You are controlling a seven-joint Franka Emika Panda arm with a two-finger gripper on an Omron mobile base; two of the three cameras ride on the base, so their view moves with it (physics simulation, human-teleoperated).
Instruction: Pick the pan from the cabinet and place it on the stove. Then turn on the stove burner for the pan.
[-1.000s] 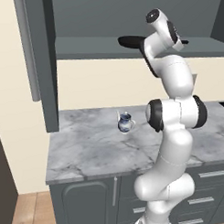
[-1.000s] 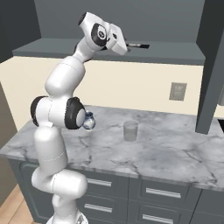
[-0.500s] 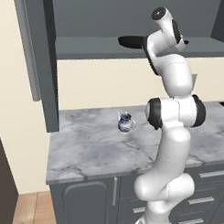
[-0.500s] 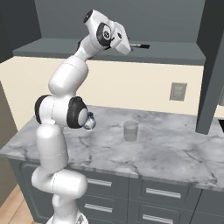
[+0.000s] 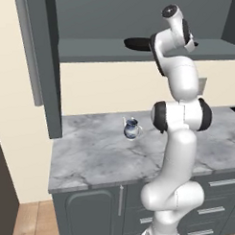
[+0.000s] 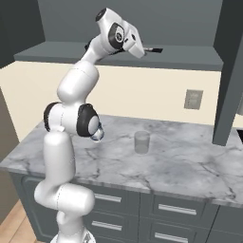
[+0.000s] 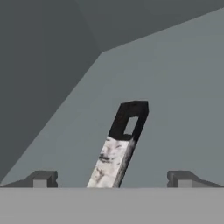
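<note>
Fingers [image 7: 43,178] stood spread wide at lower frame, straddling the long thin handle of the small black round frying pan [image 7: 118,153]; nothing pinched yet. Against half a second before, the hand sat slightly further along the handle, so the grasp looks imminent. Pan lay on the dark grey wall cabinet's inner shelf [image 5: 93,49], upper centre. White arm [image 5: 180,83] reached steeply up from in front of the grey marble counter [image 5: 94,157].
</note>
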